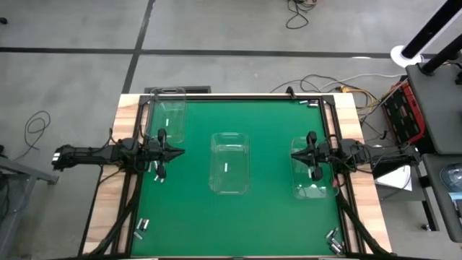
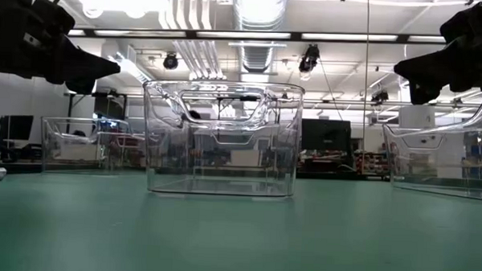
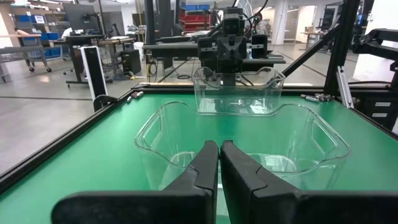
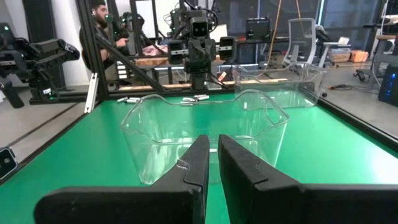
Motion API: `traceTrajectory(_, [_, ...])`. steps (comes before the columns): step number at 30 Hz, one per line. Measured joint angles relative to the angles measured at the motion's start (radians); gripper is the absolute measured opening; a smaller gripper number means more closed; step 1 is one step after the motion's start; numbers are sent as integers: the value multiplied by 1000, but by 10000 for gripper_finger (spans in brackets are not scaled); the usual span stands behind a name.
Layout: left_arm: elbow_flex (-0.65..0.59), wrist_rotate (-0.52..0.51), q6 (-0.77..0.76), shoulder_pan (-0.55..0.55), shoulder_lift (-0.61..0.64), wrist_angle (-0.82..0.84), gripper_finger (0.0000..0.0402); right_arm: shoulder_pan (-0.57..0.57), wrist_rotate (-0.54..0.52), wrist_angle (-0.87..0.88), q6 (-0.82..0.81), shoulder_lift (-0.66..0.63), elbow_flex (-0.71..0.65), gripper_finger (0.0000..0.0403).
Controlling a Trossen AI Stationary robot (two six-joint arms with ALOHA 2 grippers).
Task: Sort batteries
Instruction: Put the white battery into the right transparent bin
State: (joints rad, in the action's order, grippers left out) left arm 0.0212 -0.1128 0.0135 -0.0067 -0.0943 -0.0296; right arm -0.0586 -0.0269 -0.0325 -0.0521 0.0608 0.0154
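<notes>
Left gripper (image 1: 177, 152): held above the green table (image 1: 274, 217) at its left side, pointed toward the centre; its fingers (image 3: 202, 167) are seen nearly together in the left wrist view, with only a thin slit between them and nothing gripped.
Right gripper (image 1: 294, 154): held above the table's right side, over the inner edge of the right bin (image 1: 313, 168), pointed toward the centre; its fingers (image 4: 194, 163) are likewise drawn close, with a narrow gap and nothing between them.
Centre bin (image 1: 230, 162): a clear bin placed between the two grippers, apart from both; one battery (image 1: 224, 167) is seen lying inside it on the floor of the bin.
Left bin (image 1: 167, 115): a clear bin set at the far left of the table, beyond the left gripper.
Batteries near the left gripper (image 1: 154, 168): a few are seen on the mat just under and beside the left wrist, not touched by the fingers.
Batteries at the near left corner (image 1: 142, 227): a small cluster is left on the mat, well apart from the left gripper.
Batteries at the near right corner (image 1: 334, 240): another small cluster lies on the mat, well apart from the right gripper.
Person (image 4: 101, 28): partly seen beyond the table in the right wrist view.
</notes>
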Motion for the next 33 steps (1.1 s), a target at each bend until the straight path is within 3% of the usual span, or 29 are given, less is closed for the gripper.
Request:
traceTrajectory(4, [0,0,0,0,0,0,0,0,-4,-64,-22,0,0,29])
traceTrajectory(7, [0,0,0,0,0,0,0,0,0,-106,-156,-1,0,29])
traceTrajectory(11, [0,0,0,0,0,0,0,0,-1,-215,-207,19,3,29])
traceTrajectory(17, [0,0,0,0,0,0,0,-49,14,-181,-195,158,160,29])
traceTrajectory(20, [0,0,0,0,0,0,0,-64,-126,-40,-175,298,301,29])
traceTrajectory(24, [0,0,0,0,-2,0,0,-6,-493,318,-167,508,548,31])
traceTrajectory(25, [0,0,0,0,-2,0,0,26,-535,389,-163,559,604,34])
traceTrajectory(27, [0,0,0,0,-2,0,0,105,-506,485,-161,656,697,45])
traceTrajectory(31, [0,0,0,0,-2,0,0,305,-303,580,-183,828,803,86])
traceTrajectory(33, [0,0,0,0,-2,0,0,407,-250,590,-185,908,815,111])
